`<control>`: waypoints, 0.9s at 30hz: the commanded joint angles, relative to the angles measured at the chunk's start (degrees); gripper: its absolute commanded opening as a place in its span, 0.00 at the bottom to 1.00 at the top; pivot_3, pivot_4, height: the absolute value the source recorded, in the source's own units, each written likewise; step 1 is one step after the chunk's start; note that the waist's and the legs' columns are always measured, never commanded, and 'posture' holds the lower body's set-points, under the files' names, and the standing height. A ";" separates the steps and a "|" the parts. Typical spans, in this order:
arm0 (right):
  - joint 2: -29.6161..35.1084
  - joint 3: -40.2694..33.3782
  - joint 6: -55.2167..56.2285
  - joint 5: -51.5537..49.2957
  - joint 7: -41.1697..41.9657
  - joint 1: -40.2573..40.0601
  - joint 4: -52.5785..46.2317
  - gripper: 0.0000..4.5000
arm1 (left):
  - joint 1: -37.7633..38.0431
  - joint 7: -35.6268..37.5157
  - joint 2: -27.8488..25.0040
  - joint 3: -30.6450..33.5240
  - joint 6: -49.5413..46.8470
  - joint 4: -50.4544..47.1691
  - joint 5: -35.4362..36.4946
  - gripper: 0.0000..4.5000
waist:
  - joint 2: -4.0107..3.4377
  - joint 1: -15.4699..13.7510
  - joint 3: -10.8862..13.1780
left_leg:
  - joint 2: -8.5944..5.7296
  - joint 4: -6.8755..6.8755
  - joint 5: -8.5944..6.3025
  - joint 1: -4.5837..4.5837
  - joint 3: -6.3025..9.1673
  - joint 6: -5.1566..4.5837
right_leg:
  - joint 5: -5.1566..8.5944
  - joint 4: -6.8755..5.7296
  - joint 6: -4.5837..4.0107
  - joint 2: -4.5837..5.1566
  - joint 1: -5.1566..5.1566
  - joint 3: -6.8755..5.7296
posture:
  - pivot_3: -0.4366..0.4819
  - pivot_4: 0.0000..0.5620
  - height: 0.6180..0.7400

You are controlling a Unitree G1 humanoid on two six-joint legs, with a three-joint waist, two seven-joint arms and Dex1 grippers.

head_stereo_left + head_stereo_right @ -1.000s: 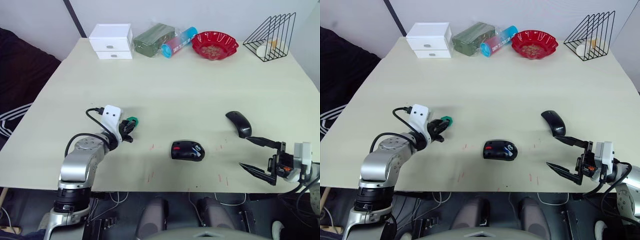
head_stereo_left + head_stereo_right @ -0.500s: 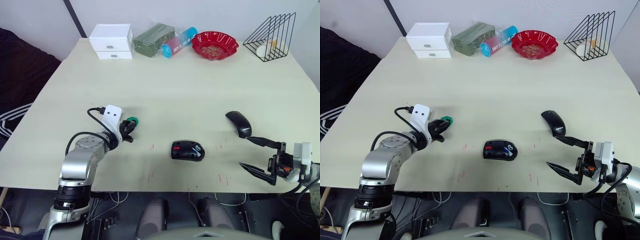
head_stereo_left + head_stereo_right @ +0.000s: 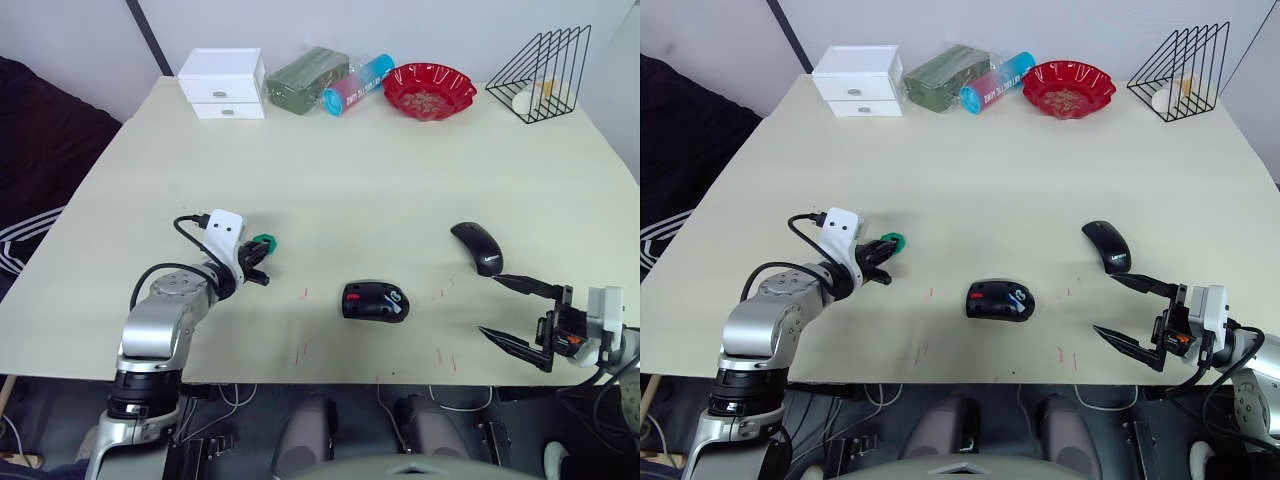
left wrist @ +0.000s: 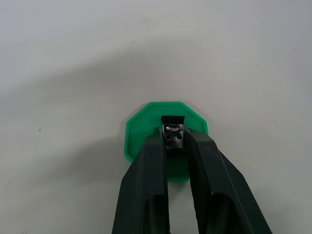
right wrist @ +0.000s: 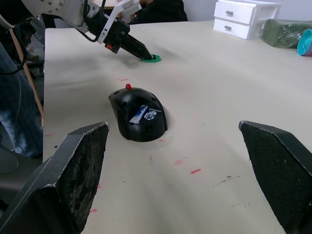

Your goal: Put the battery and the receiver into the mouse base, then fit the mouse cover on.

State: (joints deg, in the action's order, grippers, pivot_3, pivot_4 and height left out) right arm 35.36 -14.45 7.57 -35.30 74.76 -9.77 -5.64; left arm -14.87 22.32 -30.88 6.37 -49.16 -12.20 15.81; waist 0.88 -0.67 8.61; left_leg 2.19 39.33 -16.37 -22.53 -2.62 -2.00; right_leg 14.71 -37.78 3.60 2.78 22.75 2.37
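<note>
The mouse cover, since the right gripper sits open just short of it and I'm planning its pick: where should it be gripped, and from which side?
Judging by its shape, grip the mouse cover across its narrow width, at mid-length. It lies flat on the table, a long oval shell, so its long sides give two opposed faces. The right gripper would probably do best coming down from above, fingers straddling those sides.

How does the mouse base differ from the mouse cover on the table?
The mouse base is bulky, with a hollow top showing red and blue inside; the mouse cover is a slim, smooth, all-black shell. The base lies near the table's middle; the cover lies closer to the right gripper. Both are black, rest on the table and are untouched.
</note>
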 commanded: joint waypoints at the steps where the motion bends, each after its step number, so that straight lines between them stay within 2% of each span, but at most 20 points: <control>1: 0.47 -1.31 0.34 -1.27 0.57 0.38 -1.23 1.00 | -0.39 1.07 -2.08 1.36 0.17 -0.61 -0.12 0.02 | 0.00 0.03 0.00 | 0.00 0.00 0.00 0.00 0.00 0.00 | 0.00 0.00 0.00 0.00 0.00 0.00 | 0.48 0.27 1.00; 7: 0.68 -1.13 -0.07 -2.03 1.59 0.77 -1.41 1.00 | -0.51 7.05 -7.65 0.59 2.64 -1.32 0.41 0.02 | 0.03 -0.01 0.02 | 0.00 0.00 0.00 -0.01 0.00 0.00 | 0.00 0.00 0.00 0.00 0.01 -0.01 | 0.48 0.27 1.00; 10: 0.94 -1.00 -0.35 -2.55 2.67 1.21 -1.48 1.00 | -1.33 12.43 -11.40 0.92 3.11 -1.02 2.18 0.02 | 0.03 -0.01 0.02 | 0.01 0.00 0.00 -0.02 -0.01 0.00 | 0.01 0.01 -0.01 0.00 0.01 -0.01 | 0.48 0.27 1.00; 16: 1.70 -0.65 -1.37 -3.21 4.89 2.63 -1.54 1.00 | -4.19 24.79 -18.22 -2.91 7.93 1.79 2.93 0.02 | 0.07 -0.11 0.08 | 0.00 0.00 0.00 -0.02 -0.04 0.00 | 0.02 0.00 -0.02 -0.01 0.01 -0.02 | 0.48 0.27 1.00; 20: 2.57 -0.57 -3.51 -3.62 5.05 2.95 -2.07 1.00 | -7.04 30.66 -19.75 -5.85 11.91 4.19 2.29 0.02 | 0.07 -0.11 0.10 | 0.00 0.00 0.00 -0.04 -0.04 0.00 | 0.01 0.04 -0.01 -0.02 0.01 -0.03 | 0.48 0.27 1.00; 24: 4.41 -0.41 -14.27 -6.47 -1.82 4.20 -5.37 1.00 | -13.91 40.48 -19.06 -11.97 18.62 7.21 1.70 0.02 | 0.08 -0.17 0.11 | -0.02 0.02 0.00 -0.07 -0.11 0.00 | 0.01 0.03 -0.01 -0.03 0.03 -0.04 | 0.48 0.27 1.00; 27: 4.94 0.06 -18.92 -6.81 -5.08 4.93 -7.28 1.00 | -18.41 44.41 -17.70 -15.21 21.96 10.73 0.55 0.02 | 0.08 -0.14 0.10 | -0.03 0.03 0.00 -0.08 -0.14 0.00 | 0.01 0.03 -0.01 -0.04 0.02 -0.03 | 0.48 0.27 1.00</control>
State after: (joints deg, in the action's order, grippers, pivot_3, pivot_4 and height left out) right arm 39.68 -14.03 -8.58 -40.71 71.76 -5.27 -10.70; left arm -31.64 64.59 -48.75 -8.08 -29.56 -2.82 17.25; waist 0.96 -0.80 8.71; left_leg 2.15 39.36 -16.37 -22.63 -2.77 -2.00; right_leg 14.73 -37.73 3.59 2.70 22.77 2.32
